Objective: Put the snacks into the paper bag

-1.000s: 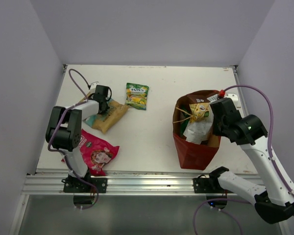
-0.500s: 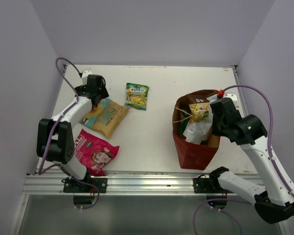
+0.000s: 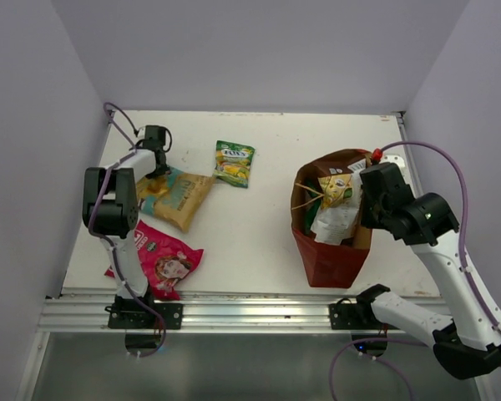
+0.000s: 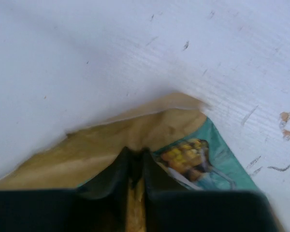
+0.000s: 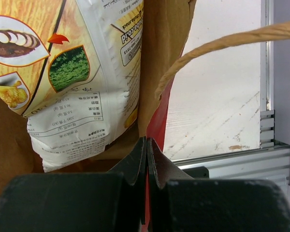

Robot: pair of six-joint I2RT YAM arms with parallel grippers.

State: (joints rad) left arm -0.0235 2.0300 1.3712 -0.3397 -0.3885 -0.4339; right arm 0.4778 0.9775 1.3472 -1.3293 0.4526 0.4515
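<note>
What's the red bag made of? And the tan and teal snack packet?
The paper bag looks like matte paper: creased red walls, plain brown inside, a twisted cord handle. The tan-and-teal packet looks like thin printed plastic or foil film, crinkled with a slight sheen.

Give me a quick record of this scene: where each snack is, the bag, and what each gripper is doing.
Paper bag: standing open, right side of table
In bag: white-and-brown packet
On table: tan-and-teal packet, green-yellow packet, pink-red packet
Left gripper: pinching the tan-and-teal packet's edge
Right gripper: shut on the bag's wall
</note>
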